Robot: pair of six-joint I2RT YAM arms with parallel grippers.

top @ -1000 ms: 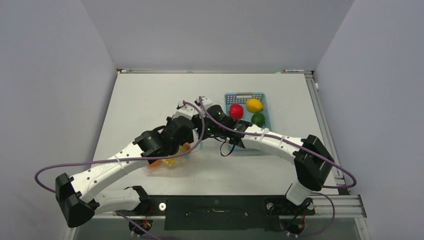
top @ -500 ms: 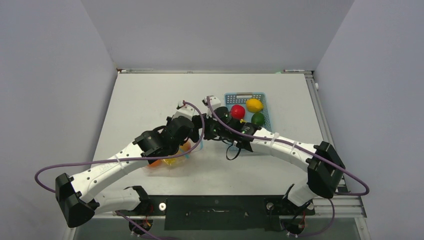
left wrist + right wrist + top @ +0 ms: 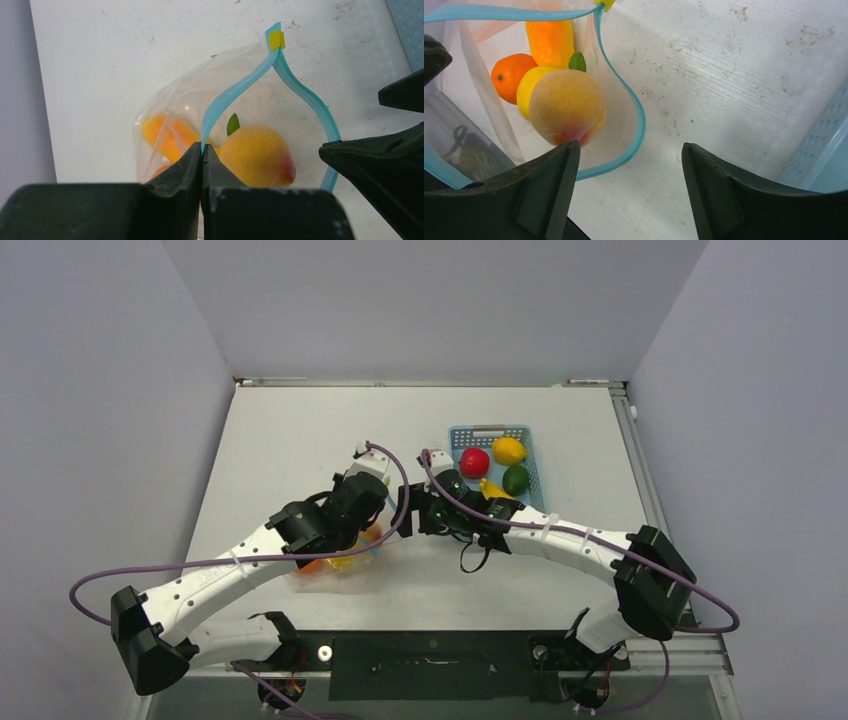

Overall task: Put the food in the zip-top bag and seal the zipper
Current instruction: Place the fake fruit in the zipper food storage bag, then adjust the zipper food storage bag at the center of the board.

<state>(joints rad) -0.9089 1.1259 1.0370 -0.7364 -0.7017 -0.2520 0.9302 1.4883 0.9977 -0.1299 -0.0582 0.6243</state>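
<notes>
Pinching the zipper, the left claw is clamped (right claw spread wide, gripping nothing)

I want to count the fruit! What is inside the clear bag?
The bag holds a peach, a small orange, something yellow and a long orange piece. Whatever lies under them is covered.

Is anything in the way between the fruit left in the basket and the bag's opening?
Nothing lies on the table between basket and bag; only the open right gripper hangs over that gap. The left gripper pinches the zipper, holding the mouth open, though a peach fills part of it.
</notes>
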